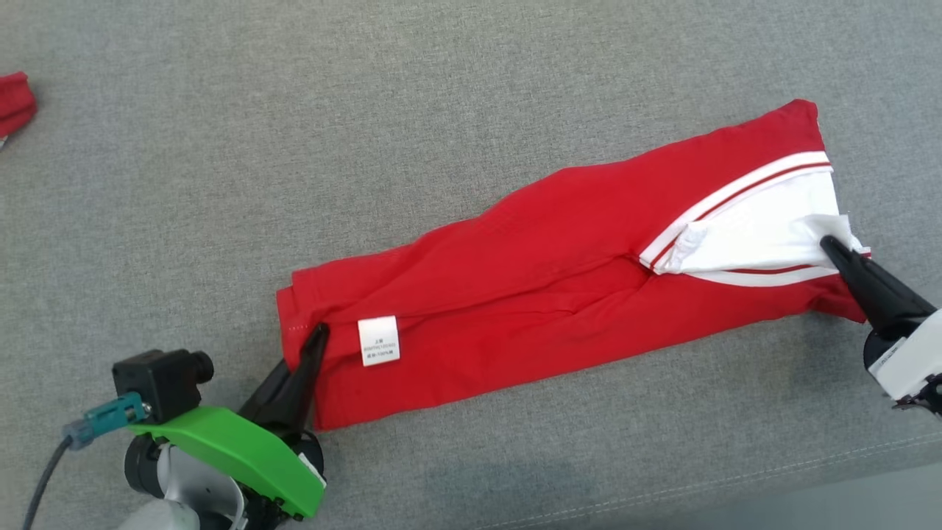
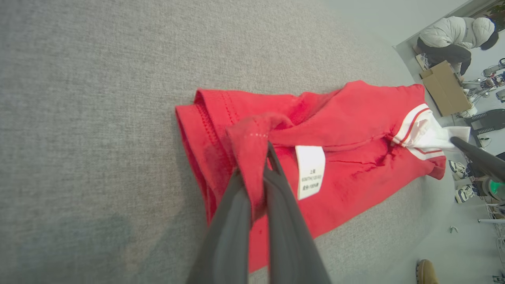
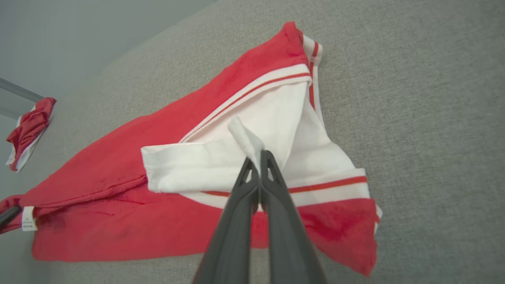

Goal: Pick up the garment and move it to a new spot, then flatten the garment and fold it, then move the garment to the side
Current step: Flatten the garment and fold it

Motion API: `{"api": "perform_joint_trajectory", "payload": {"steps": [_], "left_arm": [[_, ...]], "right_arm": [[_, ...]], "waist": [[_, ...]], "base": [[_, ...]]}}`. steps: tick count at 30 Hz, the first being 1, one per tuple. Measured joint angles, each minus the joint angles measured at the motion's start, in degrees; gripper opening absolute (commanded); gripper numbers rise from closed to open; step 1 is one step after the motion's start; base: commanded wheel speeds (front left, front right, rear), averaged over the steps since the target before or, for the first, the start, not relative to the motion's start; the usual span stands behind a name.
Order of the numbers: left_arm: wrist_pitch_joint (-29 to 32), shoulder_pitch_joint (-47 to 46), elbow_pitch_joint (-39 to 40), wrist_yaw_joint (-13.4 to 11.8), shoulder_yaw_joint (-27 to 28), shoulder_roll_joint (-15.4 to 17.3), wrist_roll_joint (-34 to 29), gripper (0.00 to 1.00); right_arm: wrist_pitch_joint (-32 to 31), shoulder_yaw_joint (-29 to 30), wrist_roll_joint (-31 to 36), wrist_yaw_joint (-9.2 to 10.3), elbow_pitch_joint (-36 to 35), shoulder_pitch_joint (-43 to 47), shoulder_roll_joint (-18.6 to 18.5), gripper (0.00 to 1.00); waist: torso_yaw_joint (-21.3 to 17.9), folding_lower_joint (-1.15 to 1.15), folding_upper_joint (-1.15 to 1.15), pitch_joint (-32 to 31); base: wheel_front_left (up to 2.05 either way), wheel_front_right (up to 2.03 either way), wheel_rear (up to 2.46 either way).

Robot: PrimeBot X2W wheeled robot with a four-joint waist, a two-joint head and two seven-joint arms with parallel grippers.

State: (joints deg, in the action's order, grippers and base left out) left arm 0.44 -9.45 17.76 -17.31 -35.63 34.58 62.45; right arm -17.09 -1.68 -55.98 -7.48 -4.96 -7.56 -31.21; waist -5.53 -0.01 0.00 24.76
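Garment (image 1: 559,294) lies on the table (image 1: 368,96), folded into one long narrow strip. In the head view it runs diagonally, from near me on the left to farther off on the right. The cloth is soft, matte and red, with shallow creases along its length and a stitched hem at the left end. The right end has a white panel (image 1: 765,235) edged with thin red and white stripes.

My left jaws are clamped on a pinch of the red hem corner. In the left wrist view the cloth bunches between the dark fingers (image 2: 232,221) and rides up off the table.

My right jaws are closed tight on a small white flap of the panel, which stands up as a thin point above the tips.

Care label (image 1: 379,341): white rectangle lying flat just beside the left pinch, print too small to read.

Table cover is coarse grey weave with a stitched seam at lower right. A crumpled red-and-white bundle (image 1: 15,103) sits at the far left edge, well apart.
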Motion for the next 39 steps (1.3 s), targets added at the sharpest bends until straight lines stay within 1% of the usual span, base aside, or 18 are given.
{"api": "perform_joint_trajectory", "payload": {"steps": [4, 7, 8, 9, 10, 11, 13, 16, 20, 22, 24, 26, 29, 31, 33, 35, 36, 39], "left_arm": [[-0.53, 0.35, -3.0, 1.12, -0.73, -1.38, 0.74, 0.0], [-1.05, 0.47, -4.71, 1.45, -0.87, -1.91, 1.02, 0.0], [-1.13, 0.52, -5.2, 1.52, -1.02, -2.19, 1.02, 0.1], [-1.41, 0.55, -5.53, 1.7, -1.34, -2.53, 0.97, 0.36], [-1.56, 0.55, -6.01, 1.74, -1.82, -2.61, 0.27, 0.73], [-1.8, 0.54, -6.71, 1.74, -2.15, -2.46, -0.96, 1.0], [-2.53, 0.52, -7.21, 1.66, -2.4, -2.25, -2.21, 1.0], [-4.21, 0.81, -8.55, 0.23, -2.82, -2.08, -4.33, 1.0], [-7.78, 2.76, -8.15, -1.98, -1.7, -1.92, -6.02, 1.0], [-10.68, 3.37, -7.21, -4.01, -0.07, -1.88, -7.23, 1.0], [-12.79, 3.42, -6.71, -5.92, 1.75, -1.62, -9.45, 1.0], [-13.86, 3.41, -6.49, -6.92, 2.92, -1.77, -10.65, 1.0], [-14.48, 2.92, -6.6, -6.95, 2.68, -1.74, -13.71, 1.0], [-14.73, 2.25, -6.73, -6.64, 2.55, -2.37, -15.48, 1.0], [-15.14, 1.46, -6.83, -6.13, 2.65, -3.32, -16.86, 1.0], [-15.22, 1.41, -6.97, -4.85, 2.91, -3.74, -18.45, 1.0], [-15.24, 1.44, -7.11, -4.75, 3.39, -4.5, -18.64, 1.0], [-15.4, 1.52, -7.47, -3.13, 4.89, -6.12, -20.76, 1.0]], "right_arm": [[-0.55, -1.46, 1.36, 0.0, 1.66, -0.12, -0.37, 0.0], [-1.32, -2.55, 2.67, -0.01, 2.77, -0.61, -1.42, 0.0], [-1.34, -2.69, 3.28, 0.0, 3.19, -0.9, -1.74, 0.34], [-1.52, -2.9, 3.98, -0.01, 3.43, -1.01, -2.25, 0.95], [-1.91, -3.0, 4.49, -0.01, 3.67, -1.01, -2.69, 1.0], [-2.32, -3.07, 4.72, 0.0, 3.81, -0.99, -3.1, 1.0], [-2.86, -2.96, 4.72, -0.01, 3.75, -0.99, -3.6, 1.0], [-5.5, -1.69, 4.16, -0.01, 2.15, -0.83, -5.41, 1.0], [-8.67, 3.33, 3.75, 0.0, 0.38, -1.32, -7.75, 1.0], [-10.98, 4.94, 4.35, 0.0, 0.81, -2.91, -7.8, 1.0], [-13.94, 5.04, 5.95, 0.0, 2.0, -4.92, -7.77, 1.0], [-16.29, 4.77, 7.01, 0.0, 3.48, -7.43, -6.66, 1.0], [-18.58, 4.01, 8.39, -0.01, 6.72, -11.05, -4.56, 1.0], [-19.25, 3.7, 10.6, -0.01, 8.96, -12.21, -4.05, 1.0], [-19.63, 3.8, 11.09, -0.01, 11.04, -12.9, -3.45, 1.0], [-20.27, 3.63, 11.51, -0.01, 12.69, -13.04, -3.25, 1.0], [-20.67, 3.64, 11.47, -0.01, 13.26, -13.02, -2.96, 1.0], [-21.51, 3.8, 11.38, -0.01, 15.53, -12.98, -2.34, 1.0]], "waist": [[0.19, 0.0, 0.0, -0.42], [0.34, 0.0, 0.0, -0.65], [0.38, 0.0, 0.0, -0.75], [0.43, 0.0, 0.0, -0.87], [0.47, 0.0, 0.0, -1.01], [0.51, 0.0, 0.0, -1.17], [0.56, 0.0, 0.0, -1.33], [0.66, 0.0, 0.0, -1.91], [0.69, 0.0, 0.0, -2.17], [0.71, 0.0, 0.0, -1.82], [0.94, 0.0, 0.0, -1.35], [1.47, 0.0, 0.0, -0.87], [2.7, 0.0, 0.0, -0.2], [3.71, 0.0, 0.0, 0.22], [4.84, 0.01, 0.0, 0.59], [5.99, 0.0, 0.0, 0.92], [6.53, 0.0, 0.0, 1.07], [8.05, 0.0, 0.0, 1.44]], "base": [[0.0, 0.0, 0.0], [0.0, 0.0, 0.0], [0.0, 0.0, 0.0], [0.0, 0.0, 0.0], [0.0, 0.0, 0.0], [0.0, 0.0, 0.0], [0.0, 0.0, 0.0], [0.0, 0.0, 0.0], [0.0, 0.0, 0.0], [0.0, 0.0, 0.0], [0.0, 0.0, 0.0], [0.0, 0.0, 0.0], [0.0, 0.0, 0.0], [0.0, 0.0, 0.0], [0.0, 0.0, 0.0], [0.0, 0.0, 0.0], [0.0, 0.0, 0.0], [0.0, 0.0, 0.0]]}}
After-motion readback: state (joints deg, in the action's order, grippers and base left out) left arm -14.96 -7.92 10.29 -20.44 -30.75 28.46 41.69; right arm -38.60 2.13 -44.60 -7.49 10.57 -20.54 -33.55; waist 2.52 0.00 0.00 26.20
